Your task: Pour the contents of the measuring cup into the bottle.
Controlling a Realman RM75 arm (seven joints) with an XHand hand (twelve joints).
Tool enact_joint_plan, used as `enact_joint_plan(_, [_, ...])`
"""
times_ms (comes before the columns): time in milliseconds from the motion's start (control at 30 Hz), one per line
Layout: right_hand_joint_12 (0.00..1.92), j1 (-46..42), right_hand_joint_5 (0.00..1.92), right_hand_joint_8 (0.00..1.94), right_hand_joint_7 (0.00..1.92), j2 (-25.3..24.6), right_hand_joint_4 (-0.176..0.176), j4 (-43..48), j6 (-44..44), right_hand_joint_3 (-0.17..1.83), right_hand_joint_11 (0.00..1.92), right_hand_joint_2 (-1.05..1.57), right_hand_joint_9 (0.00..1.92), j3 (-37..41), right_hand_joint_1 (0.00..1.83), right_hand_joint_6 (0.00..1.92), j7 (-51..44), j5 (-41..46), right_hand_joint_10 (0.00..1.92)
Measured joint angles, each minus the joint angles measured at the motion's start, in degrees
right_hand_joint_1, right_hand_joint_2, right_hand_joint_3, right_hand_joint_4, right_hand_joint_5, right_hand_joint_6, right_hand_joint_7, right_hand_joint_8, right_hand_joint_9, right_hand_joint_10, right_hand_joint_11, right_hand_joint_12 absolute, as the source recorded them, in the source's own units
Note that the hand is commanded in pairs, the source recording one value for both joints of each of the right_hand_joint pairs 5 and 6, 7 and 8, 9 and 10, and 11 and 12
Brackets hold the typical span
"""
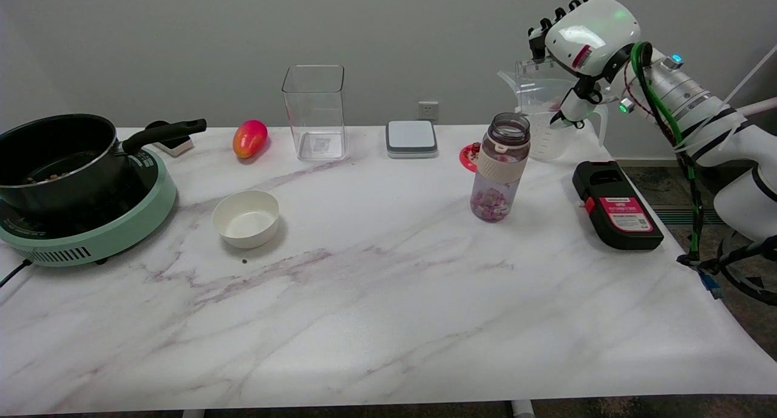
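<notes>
On the marble desk [376, 321], a black pot [57, 160] sits on a green cooker [115, 230] at the left. A white bowl [246, 219] lies near it. Along the back stand a mango [249, 138], a clear square container [314, 111] and a grey scale [411, 138]. A black box [616, 204] lies at the right.

A plain grey-white wall [182, 36] fills the twelve o'clock side of the view, evenly lit and without windows. A white socket [428, 110] sits low on it, just above the far edge of the table. The table [376, 321] itself has a white marble-patterned top with faint purplish veins and takes up most of the picture, with soft glare near its middle. At three to four o'clock a dark, mottled floor [658, 190] shows beyond the table's edge.
</notes>
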Motion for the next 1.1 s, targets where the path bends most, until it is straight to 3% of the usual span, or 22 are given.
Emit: enact_joint_plan(1100, [1.23, -1.0, 1.5, 1.53, 1.53, 0.1, 0.0, 0.5, 3.7, 1.04, 1.23, 0.56, 1.44, 2.7, 1.48, 1.5, 3.8, -6.8, 1.44])
